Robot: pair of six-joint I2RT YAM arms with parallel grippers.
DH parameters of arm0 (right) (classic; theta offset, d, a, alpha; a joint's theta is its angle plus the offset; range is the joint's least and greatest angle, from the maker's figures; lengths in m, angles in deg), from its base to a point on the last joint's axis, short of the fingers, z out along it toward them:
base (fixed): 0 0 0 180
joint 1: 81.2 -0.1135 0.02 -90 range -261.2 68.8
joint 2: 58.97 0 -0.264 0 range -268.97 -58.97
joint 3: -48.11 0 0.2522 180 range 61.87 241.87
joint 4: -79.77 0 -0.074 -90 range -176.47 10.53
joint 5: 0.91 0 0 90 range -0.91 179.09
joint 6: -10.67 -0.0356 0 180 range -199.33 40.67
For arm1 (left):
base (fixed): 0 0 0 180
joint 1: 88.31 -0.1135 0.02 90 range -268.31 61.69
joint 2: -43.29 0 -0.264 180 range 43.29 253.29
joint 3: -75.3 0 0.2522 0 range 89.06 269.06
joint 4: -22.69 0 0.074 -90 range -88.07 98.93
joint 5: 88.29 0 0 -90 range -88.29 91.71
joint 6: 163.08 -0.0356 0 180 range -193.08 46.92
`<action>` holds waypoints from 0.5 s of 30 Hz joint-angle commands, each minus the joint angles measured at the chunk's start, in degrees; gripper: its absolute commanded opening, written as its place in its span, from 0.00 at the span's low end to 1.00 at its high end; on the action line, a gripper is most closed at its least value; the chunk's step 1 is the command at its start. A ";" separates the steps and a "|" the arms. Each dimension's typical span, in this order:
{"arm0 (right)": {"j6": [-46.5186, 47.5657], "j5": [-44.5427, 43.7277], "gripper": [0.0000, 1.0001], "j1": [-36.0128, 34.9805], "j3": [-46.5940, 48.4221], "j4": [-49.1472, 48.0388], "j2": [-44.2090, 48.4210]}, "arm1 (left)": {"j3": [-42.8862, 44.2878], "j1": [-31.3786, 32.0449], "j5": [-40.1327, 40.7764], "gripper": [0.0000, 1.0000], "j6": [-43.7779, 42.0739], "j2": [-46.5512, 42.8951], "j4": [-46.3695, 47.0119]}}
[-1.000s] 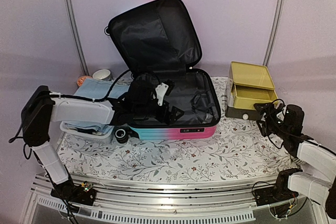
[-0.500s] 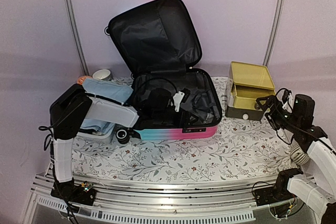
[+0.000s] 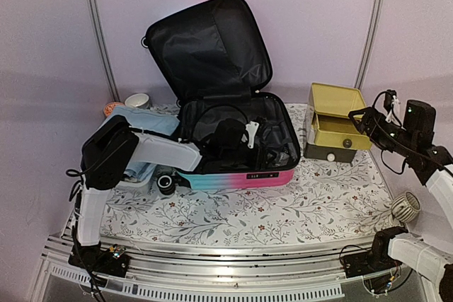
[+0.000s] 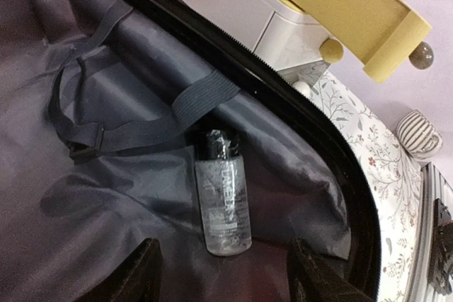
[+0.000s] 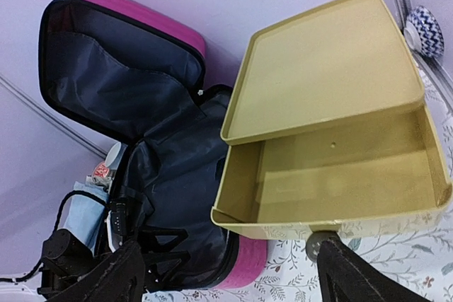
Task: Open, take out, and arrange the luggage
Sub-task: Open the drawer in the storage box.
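Pink-to-turquoise luggage (image 3: 233,177): it is lying open on the flowered surface (image 3: 233,221), with its lid (image 3: 209,47) standing up at the back and showing black lining.
Left end effector (image 4: 226,282): I am reaching into the lower half of the luggage, holding my fingers (image 4: 145,277) moderately apart and gripping nothing.
Clear bottle (image 4: 223,203): it is lying on the lining inside the luggage, just ahead of my left fingertips, with its dark cap end resting just beside a grey strap (image 4: 141,129).
Right end effector (image 5: 233,281): I am hovering off to the right of the luggage, spreading my fingers wide around nothing and facing the drawer box.
Yellow drawer box (image 5: 333,139): it is sitting just to the right of the luggage, with its drawer standing pulled out.
White basket (image 3: 134,177): it is sitting just to the left of the luggage and carrying light blue fabric (image 3: 148,122).
Small bowl (image 3: 138,100): it is sitting behind the basket, to the left of the luggage lid.
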 commanded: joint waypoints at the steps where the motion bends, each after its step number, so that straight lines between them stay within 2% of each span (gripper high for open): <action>1: 4.57 -3.58 0.80 -6.47 6.69 5.78 -5.32 | -4.69 0.93 3.58 0.62 -0.28 -5.76 -3.21; 5: 1.72 -18.80 0.78 -22.50 11.75 8.11 -11.78 | -9.28 0.93 4.98 0.62 -1.18 -14.04 -4.63; 8: -2.25 -27.00 0.79 -32.77 16.69 9.66 -19.58 | -14.49 0.95 6.48 0.63 -2.66 -20.46 -4.98; 12: -10.48 -40.22 0.79 -42.46 24.94 15.81 -32.32 | -22.04 0.78 10.48 0.64 -4.08 -29.48 -5.88; 15: -18.96 -47.53 0.75 -45.81 37.96 28.46 -47.37 | -25.88 0.29 12.55 0.65 -4.54 -35.28 -7.62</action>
